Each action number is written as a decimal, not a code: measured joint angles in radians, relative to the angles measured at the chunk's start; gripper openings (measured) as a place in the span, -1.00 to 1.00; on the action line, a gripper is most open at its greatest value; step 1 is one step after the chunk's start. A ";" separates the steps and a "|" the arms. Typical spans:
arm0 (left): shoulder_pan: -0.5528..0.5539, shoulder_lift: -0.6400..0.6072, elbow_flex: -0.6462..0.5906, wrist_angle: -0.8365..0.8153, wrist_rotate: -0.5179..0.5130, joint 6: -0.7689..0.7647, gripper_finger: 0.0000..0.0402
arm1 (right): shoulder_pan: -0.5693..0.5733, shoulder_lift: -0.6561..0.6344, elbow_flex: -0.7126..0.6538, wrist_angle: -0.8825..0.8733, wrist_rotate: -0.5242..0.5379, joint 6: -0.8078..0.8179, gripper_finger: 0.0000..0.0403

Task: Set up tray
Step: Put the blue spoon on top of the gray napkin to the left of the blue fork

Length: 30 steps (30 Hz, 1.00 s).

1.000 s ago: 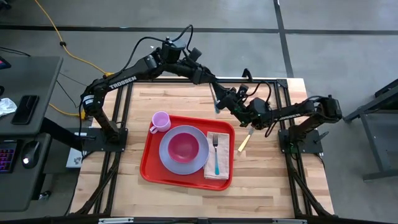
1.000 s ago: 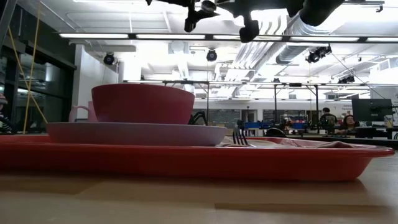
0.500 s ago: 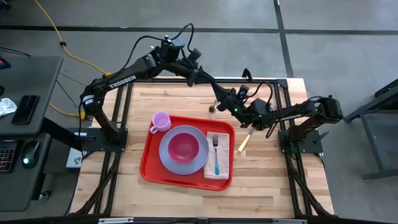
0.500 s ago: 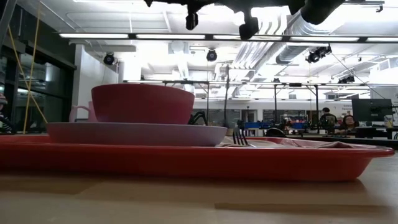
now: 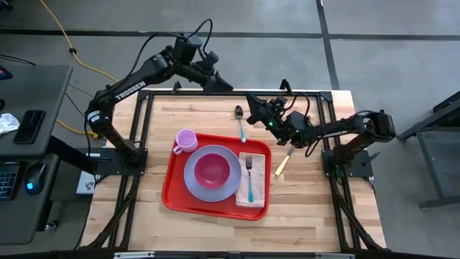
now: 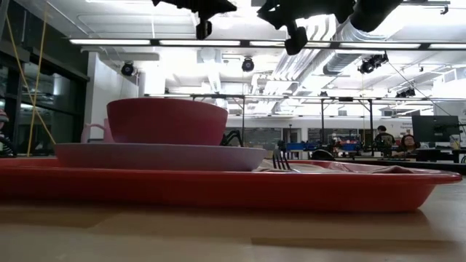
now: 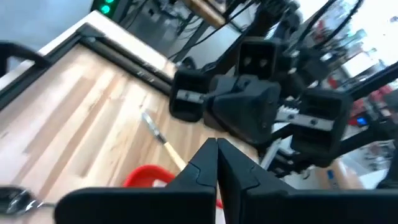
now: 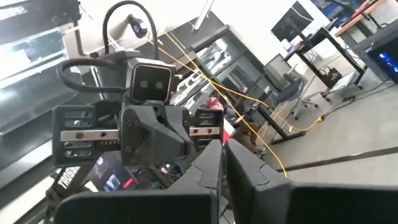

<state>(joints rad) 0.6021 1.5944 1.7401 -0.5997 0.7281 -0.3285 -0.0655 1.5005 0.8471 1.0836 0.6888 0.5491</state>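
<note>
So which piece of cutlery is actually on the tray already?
The fork, lying on the napkin inside the red tray. The spoon and knife both lie on bare wood outside it.

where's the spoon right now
In the high view the spoon lies on the bare wood just beyond the red tray's far edge, near its right corner, ahead of the right gripper.

From my console: tray [image 5: 172, 188] on the worktop [image 5: 309, 208] holds plate [image 5: 192, 183] with bowl [image 5: 213, 169], cup [image 5: 186, 139] left, fork [image 5: 249, 180] on napkin [image 5: 259, 199] right; spoon [image 5: 239, 118] behind, knife [image 5: 282, 165] right.
</note>
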 joint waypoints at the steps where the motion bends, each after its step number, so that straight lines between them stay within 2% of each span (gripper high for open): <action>1: 0.000 0.001 0.000 -0.011 -0.007 0.011 -0.78 | -0.005 0.000 0.000 -0.004 -0.007 0.000 -1.00; 5: 0.000 0.000 0.000 -0.043 -0.020 0.038 -0.75 | -0.029 0.000 0.000 -0.008 -0.061 -0.016 -1.00; 11: 0.001 0.001 0.000 -0.047 -0.056 0.040 -0.85 | -0.067 0.000 0.000 -0.006 -0.144 -0.020 -1.00; 16: 0.001 0.001 0.000 -0.048 -0.071 0.048 -0.89 | -0.097 0.000 0.000 -0.006 -0.149 -0.014 -1.00; 19: 0.001 0.001 0.000 -0.057 -0.095 0.068 -0.85 | -0.120 0.000 0.000 -0.006 -0.165 -0.013 -1.00; 23: 0.016 0.001 0.000 -0.077 -0.114 0.098 -0.75 | -0.156 0.000 0.000 -0.006 -0.243 -0.026 -1.00; 30: 0.062 0.001 0.000 -0.129 -0.120 0.115 -0.69 | -0.215 0.000 0.000 -0.032 -0.312 0.076 -1.00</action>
<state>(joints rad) 0.6643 1.5955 1.7397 -0.7287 0.6079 -0.2131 -0.2808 1.5005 0.8471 1.0518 0.3771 0.6256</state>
